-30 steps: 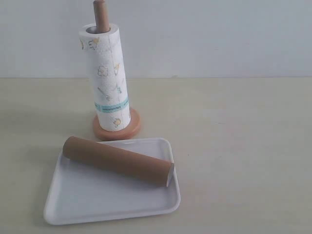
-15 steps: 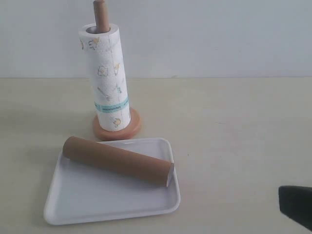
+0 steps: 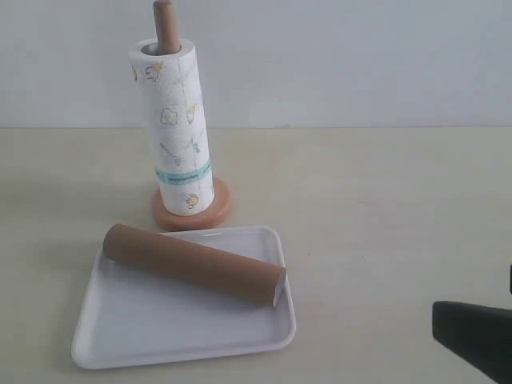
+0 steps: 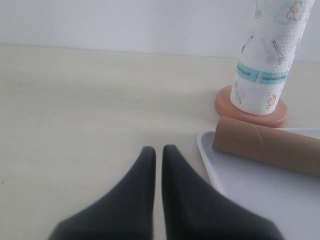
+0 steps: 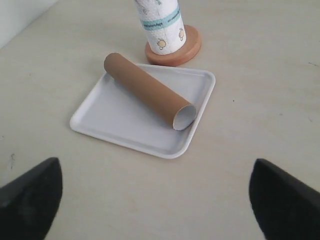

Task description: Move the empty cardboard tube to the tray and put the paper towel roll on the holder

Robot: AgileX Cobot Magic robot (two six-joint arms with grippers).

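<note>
The empty cardboard tube (image 3: 194, 263) lies diagonally in the tray (image 3: 136, 336) near the table's (image 3: 384, 208) front edge, with the paper towel roll (image 3: 174, 128) on the holder (image 3: 220, 206) behind. The left gripper (image 4: 158, 148) is pinched empty and the right gripper (image 5: 156, 167) is spread wide; any retreat should avoid the tray.

Glossy white tray (image 3: 144, 328), matt cardboard tube (image 3: 192, 264)

The left gripper (image 4: 158, 149) has two matte black fingers (image 4: 125, 200). Each is wide at the base and narrows in a smooth curve to a slim rounded tip, with a straight inner edge and an outer edge that sweeps outward. The surface looks like plain dull plastic or rubber, though the close-up blur makes the texture hard to judge. The right gripper (image 5: 155, 165) has the same black fingers (image 5: 282, 200), seen as broad wedges with blunt rounded ends. In the exterior view it shows only as a dark, blunt-ended shape at the near right edge.
</note>
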